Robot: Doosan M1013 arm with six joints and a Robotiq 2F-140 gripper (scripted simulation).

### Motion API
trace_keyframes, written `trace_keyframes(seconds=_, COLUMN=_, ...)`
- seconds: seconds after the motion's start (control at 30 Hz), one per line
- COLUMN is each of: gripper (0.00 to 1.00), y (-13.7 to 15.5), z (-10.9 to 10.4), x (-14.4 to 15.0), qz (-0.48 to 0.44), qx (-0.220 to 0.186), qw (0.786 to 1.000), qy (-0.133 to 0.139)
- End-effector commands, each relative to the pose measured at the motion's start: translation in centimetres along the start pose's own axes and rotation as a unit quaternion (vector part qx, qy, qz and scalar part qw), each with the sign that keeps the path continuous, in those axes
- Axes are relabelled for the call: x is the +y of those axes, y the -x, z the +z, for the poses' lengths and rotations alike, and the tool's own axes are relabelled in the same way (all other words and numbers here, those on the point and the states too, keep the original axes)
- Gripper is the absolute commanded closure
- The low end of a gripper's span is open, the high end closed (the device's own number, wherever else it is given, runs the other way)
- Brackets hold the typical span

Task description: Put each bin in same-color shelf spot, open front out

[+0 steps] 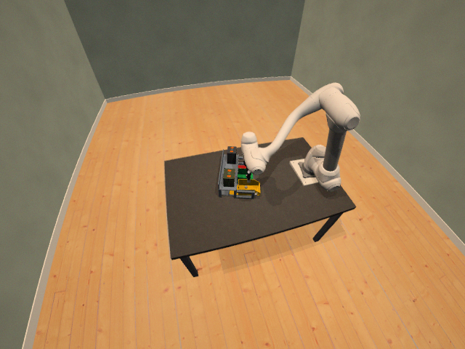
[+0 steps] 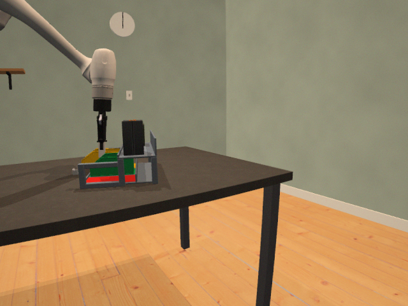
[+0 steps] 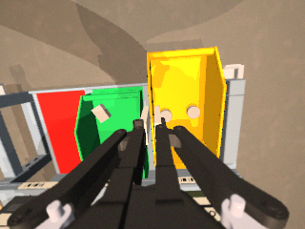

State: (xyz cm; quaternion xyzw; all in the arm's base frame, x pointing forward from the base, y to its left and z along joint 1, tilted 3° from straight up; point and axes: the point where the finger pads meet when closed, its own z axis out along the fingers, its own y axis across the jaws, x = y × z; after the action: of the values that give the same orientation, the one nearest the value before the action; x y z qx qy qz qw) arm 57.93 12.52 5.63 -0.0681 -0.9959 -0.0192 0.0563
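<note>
The yellow bin (image 1: 253, 186) (image 2: 93, 155) (image 3: 181, 86) holds two round pale parts and sticks out over the shelf's front lip. The green bin (image 1: 243, 175) (image 2: 111, 168) (image 3: 116, 112) stands beside it, behind the lip, with a pale block visible; its rear is partly hidden. The red mark (image 2: 102, 179) (image 3: 59, 124) shows beside and under the green bin. My gripper (image 1: 248, 179) (image 2: 101, 153) (image 3: 152, 114) points down with its fingertips slightly apart, one on each side of the yellow bin's wall nearest the green bin. It holds nothing.
The grey shelf (image 1: 220, 172) (image 2: 121, 174) (image 3: 234, 129) stands on the dark table (image 1: 203, 225) (image 2: 210, 178). Tall black boxes (image 1: 228, 180) (image 2: 132, 138) stand on its upper board, close behind my gripper. A small pale piece (image 2: 74, 171) (image 3: 233, 72) is at the shelf's far front corner.
</note>
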Motion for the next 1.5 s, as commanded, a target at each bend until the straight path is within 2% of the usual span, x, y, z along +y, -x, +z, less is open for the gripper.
trace_keyframes(seconds=0.0, gripper=0.85, y=0.0, z=-0.3, x=0.0, qz=0.000, qx=0.000, qw=1.000, qy=0.000)
trace_keyframes(seconds=0.67, gripper=0.85, y=-0.2, z=-2.6, x=0.0, qz=0.000, qx=0.000, qw=1.000, qy=0.000)
trace_keyframes(seconds=1.47, gripper=0.85, y=-0.4, z=-6.6, x=0.0, qz=0.000, qx=0.000, qw=1.000, qy=0.000)
